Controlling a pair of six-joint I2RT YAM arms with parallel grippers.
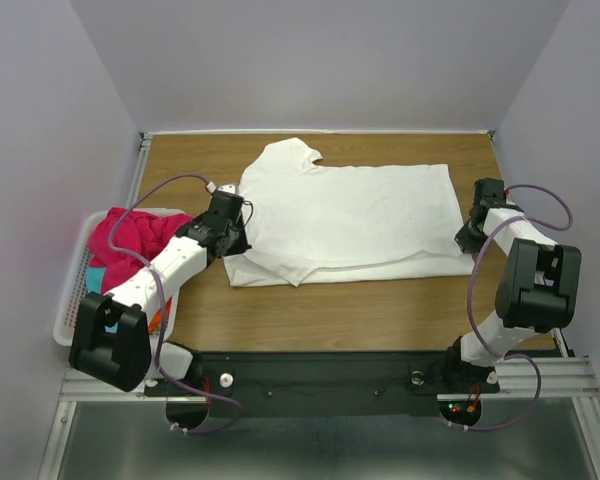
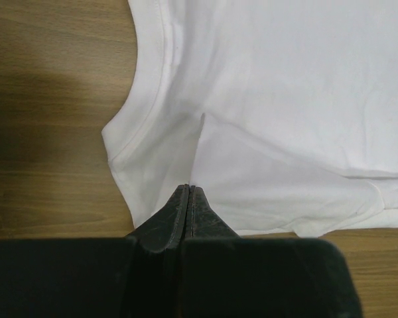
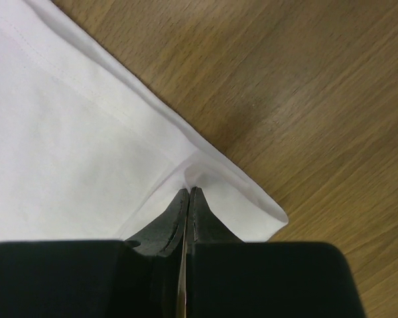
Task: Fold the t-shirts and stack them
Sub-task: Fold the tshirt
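A large white t-shirt point(image 1: 350, 215) lies spread flat across the wooden table point(image 1: 330, 310), one sleeve pointing to the far side. My left gripper point(image 1: 236, 238) sits at the shirt's near left edge. In the left wrist view its jaws point(image 2: 189, 188) are shut on the white cloth point(image 2: 285, 86), and a crease runs up from the tips. My right gripper point(image 1: 468, 240) is at the shirt's near right corner. Its jaws point(image 3: 189, 191) are shut on the puckered hem of the shirt point(image 3: 66, 132). A magenta-pink t-shirt point(image 1: 130, 238) lies crumpled in the basket, with cyan cloth point(image 1: 98, 277) below it.
A white lattice basket point(image 1: 68, 310) stands at the table's left edge, beside my left arm. Grey walls close in the table on three sides. Bare wood point(image 3: 305, 86) shows right of the shirt and along the near edge.
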